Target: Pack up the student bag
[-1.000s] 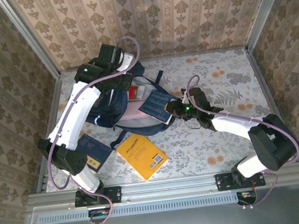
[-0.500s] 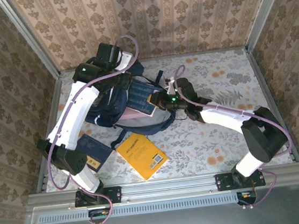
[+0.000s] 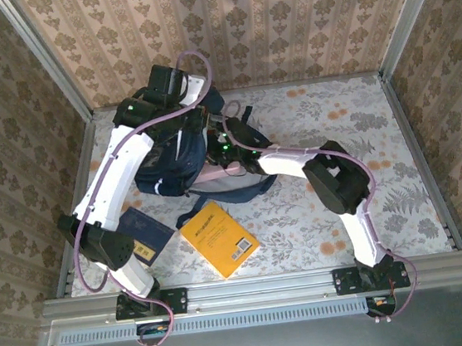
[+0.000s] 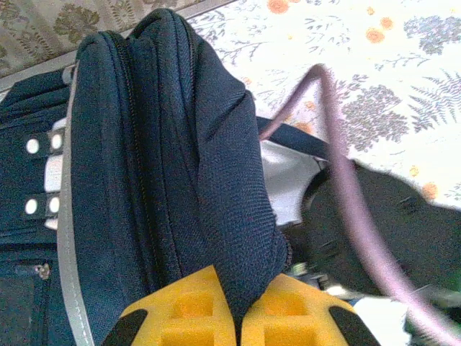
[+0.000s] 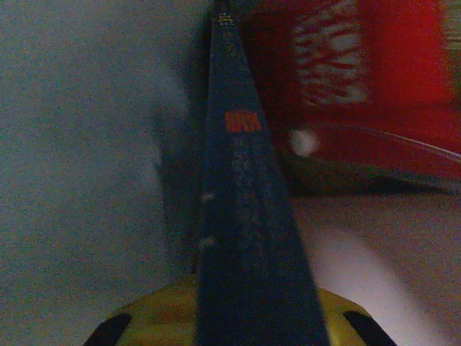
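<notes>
The student bag (image 3: 171, 159), navy with pale lining, lies at the back left of the table. My left gripper (image 3: 195, 125) is shut on a fold of its navy fabric (image 4: 234, 238) at the opening, the yellow fingers (image 4: 187, 310) pinching it. Reaching into the bag's mouth, my right gripper (image 5: 245, 328) is shut on a flat dark blue book (image 5: 241, 216), seen edge-on. Grey lining (image 5: 86, 144) lies left of the book. A red item (image 5: 360, 79) sits deeper inside on the right. From above, the bag's flap hides the book.
A yellow book (image 3: 219, 239) lies on the floral cloth in front of the bag. Another dark blue book (image 3: 144, 231) rests by the left arm's base. My right arm (image 3: 296, 161) stretches across the table's middle. Patterned walls close in the table.
My right gripper has carried the dark blue book leftward from above the bag's front into its opening, where the flap now hides it. The left gripper has kept its hold on the fabric.
</notes>
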Robot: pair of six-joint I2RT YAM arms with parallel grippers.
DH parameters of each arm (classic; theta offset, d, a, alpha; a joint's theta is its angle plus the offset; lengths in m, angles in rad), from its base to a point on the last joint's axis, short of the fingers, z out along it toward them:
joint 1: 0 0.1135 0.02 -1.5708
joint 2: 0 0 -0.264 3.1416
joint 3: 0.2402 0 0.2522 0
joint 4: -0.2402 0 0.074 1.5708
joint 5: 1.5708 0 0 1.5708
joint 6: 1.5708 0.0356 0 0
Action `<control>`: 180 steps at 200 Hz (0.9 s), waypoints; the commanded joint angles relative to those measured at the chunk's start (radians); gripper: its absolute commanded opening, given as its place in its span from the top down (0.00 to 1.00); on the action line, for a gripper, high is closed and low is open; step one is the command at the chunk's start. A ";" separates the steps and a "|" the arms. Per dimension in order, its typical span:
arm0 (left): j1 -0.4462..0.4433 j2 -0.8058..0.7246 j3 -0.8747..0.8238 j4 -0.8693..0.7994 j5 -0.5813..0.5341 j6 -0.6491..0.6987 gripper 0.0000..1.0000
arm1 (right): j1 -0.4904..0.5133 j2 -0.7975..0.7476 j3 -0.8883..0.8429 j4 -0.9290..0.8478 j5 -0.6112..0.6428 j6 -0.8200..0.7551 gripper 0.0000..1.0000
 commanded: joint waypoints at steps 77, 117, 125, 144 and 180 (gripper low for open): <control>0.056 -0.055 -0.059 0.229 0.112 -0.064 1.00 | 0.016 -0.039 0.099 -0.212 0.137 -0.296 0.39; 0.136 -0.013 -0.064 0.255 0.178 -0.113 1.00 | -0.002 -0.244 -0.150 -0.109 0.101 -0.382 0.38; 0.138 0.005 -0.057 0.253 0.189 -0.112 1.00 | -0.008 -0.285 -0.200 -0.098 0.106 -0.392 0.38; 0.131 0.057 -0.033 0.233 0.216 -0.095 1.00 | -0.018 -0.398 -0.320 -0.092 0.156 -0.399 0.42; 0.097 0.156 -0.032 0.231 0.237 -0.091 0.99 | -0.023 -0.652 -0.538 -0.232 0.359 -0.463 0.48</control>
